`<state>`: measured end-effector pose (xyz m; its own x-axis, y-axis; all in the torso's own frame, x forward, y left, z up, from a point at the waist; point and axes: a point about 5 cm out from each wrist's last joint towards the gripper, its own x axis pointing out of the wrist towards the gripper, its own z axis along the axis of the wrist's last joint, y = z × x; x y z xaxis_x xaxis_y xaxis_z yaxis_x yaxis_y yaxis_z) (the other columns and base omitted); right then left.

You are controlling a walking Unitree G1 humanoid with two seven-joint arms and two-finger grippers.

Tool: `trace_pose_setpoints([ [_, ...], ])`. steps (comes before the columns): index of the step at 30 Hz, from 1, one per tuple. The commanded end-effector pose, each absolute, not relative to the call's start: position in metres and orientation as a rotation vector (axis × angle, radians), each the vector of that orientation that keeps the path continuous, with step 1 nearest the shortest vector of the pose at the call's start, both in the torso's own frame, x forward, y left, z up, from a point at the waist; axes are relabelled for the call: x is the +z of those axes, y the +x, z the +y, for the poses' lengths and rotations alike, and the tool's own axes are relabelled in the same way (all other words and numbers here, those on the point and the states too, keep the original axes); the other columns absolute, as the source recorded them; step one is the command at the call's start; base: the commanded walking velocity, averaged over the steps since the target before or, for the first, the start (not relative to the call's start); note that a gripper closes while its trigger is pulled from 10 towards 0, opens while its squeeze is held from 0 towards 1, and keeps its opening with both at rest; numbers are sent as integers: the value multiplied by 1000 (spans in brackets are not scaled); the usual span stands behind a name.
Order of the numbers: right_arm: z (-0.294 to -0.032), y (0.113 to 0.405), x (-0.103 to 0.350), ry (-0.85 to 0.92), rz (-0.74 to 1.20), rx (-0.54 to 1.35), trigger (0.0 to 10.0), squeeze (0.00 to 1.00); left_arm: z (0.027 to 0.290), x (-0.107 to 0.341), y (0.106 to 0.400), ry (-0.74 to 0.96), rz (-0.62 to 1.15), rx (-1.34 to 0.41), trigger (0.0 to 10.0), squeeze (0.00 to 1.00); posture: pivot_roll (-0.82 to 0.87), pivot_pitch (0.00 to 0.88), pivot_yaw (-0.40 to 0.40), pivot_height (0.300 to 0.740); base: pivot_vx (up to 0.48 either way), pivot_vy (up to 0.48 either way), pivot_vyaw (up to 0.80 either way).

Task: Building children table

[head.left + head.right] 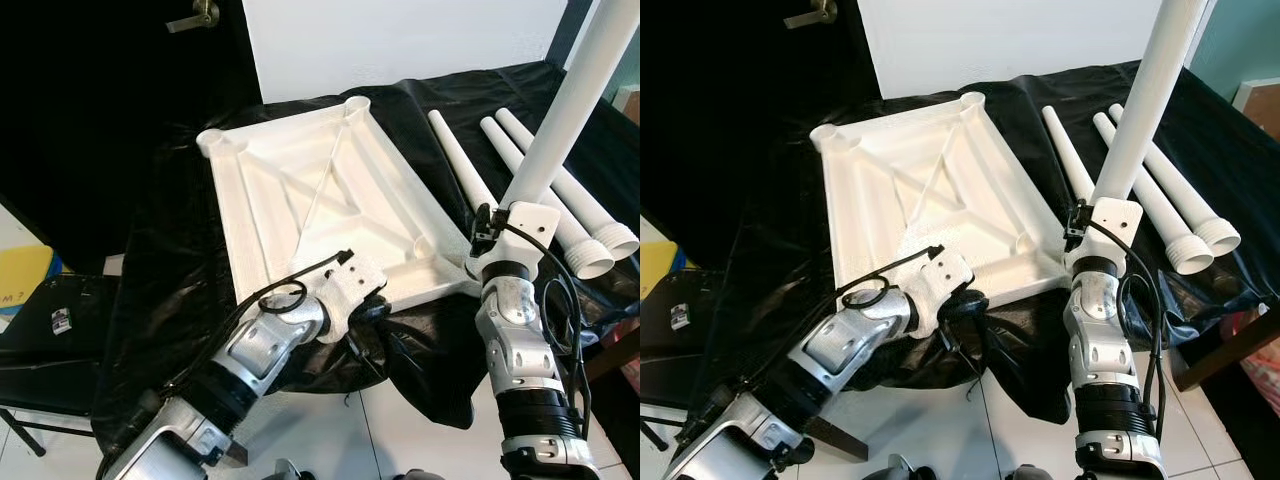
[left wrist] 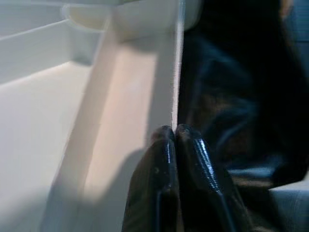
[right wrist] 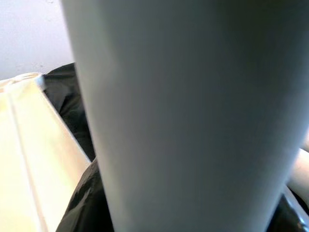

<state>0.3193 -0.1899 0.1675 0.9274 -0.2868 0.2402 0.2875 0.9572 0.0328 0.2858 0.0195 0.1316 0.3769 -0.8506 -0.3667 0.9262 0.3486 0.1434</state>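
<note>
A white table top (image 1: 300, 190) lies upside down on a black cloth, ribs and corner sockets facing up. My left gripper (image 2: 175, 133) is at its near edge, fingers shut on the thin rim (image 2: 175, 72). The left wrist (image 1: 350, 285) covers that edge. My right gripper (image 1: 497, 228) is shut on a long white table leg (image 1: 570, 100), which stands tilted beside the near right corner socket (image 1: 425, 245). The leg's lower end is hidden behind the wrist. In the right wrist view the leg (image 3: 183, 116) is very close.
Three more white legs (image 1: 560, 200) lie side by side on the black cloth (image 1: 170, 260) to the right of the table top. A dark door with a handle (image 1: 195, 15) and a white wall stand behind. A black chair (image 1: 50, 330) is at the left; white tile floor lies in front.
</note>
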Motion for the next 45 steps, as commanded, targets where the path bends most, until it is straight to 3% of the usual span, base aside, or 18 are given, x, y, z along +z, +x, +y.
trace_pose_setpoints([
  [1, -187, 319, 167, 0, -250, -279, 10000, 0, 31, 126, 286, 361, 271, -1165, 0, 0, -79, 64, 68, 740, 0, 0, 0],
  [11, -176, 319, 166, 16, -251, -204, 10000, 0, 61, 123, 302, 453, 281, -1058, 0, 0, -82, 54, 57, 740, 0, 0, 0],
  [12, -174, 320, 166, 18, -252, -191, 10000, 0, 65, 122, 307, 481, 284, -1027, 2000, 0, -82, 53, 56, 740, 0, 0, 0],
  [15, -172, 320, 167, 23, -254, -172, 10000, 0, 69, 124, 312, 500, 273, -1002, 2392, 0, -85, 52, 54, 740, 0, 0, 0],
  [16, -169, 319, 167, 32, -256, -149, 10000, 0, 75, 127, 318, 505, 267, -965, 10000, 0, -85, 52, 54, 740, 0, 0, 0],
  [23, -167, 319, 158, 48, -210, -129, 10000, 0, 80, 141, 321, 494, 222, -984, 10000, 0, -88, 56, 46, 740, 0, 0, 0],
  [30, -175, 321, 145, 151, -145, -148, 10000, 0, 67, 156, 297, 386, 166, -1156, 10000, 0, -84, 68, 49, 740, 0, 0, 0],
  [31, -176, 324, 147, 134, -149, -142, 10000, 0, 64, 157, 284, 356, 162, -1237, 10000, 620, -81, 73, 51, 740, 0, 0, 0],
  [32, -177, 326, 148, 130, -150, -144, 10000, 0, 64, 156, 280, 348, 168, -1271, 10000, 1000, -79, 75, 49, 740, 0, 0, 0],
  [38, -177, 329, 151, 115, -158, -142, 10000, 0, 65, 149, 273, 356, 194, -1326, 10000, 1000, -70, 79, 44, 740, 0, 0, 0],
  [39, -177, 329, 152, 113, -160, -138, 10000, 0, 65, 148, 274, 377, 194, -1323, 10000, 616, -68, 80, 42, 740, 0, 0, 0],
  [40, -177, 329, 152, 113, -160, -138, 10000, 0, 65, 148, 274, 377, 194, -1323, 10000, 616, -68, 80, 42, 740, 0, 0, 0],
  [41, -177, 330, 152, 113, -161, -136, 10000, 0, 65, 147, 274, 391, 192, -1318, 10000, 0, -67, 79, 42, 740, 0, 0, 0],
  [45, -175, 331, 155, 116, -179, -110, 10000, 0, 58, 155, 280, 381, 149, -1255, 10000, 0, -62, 78, 37, 740, 0, 0, 0],
])
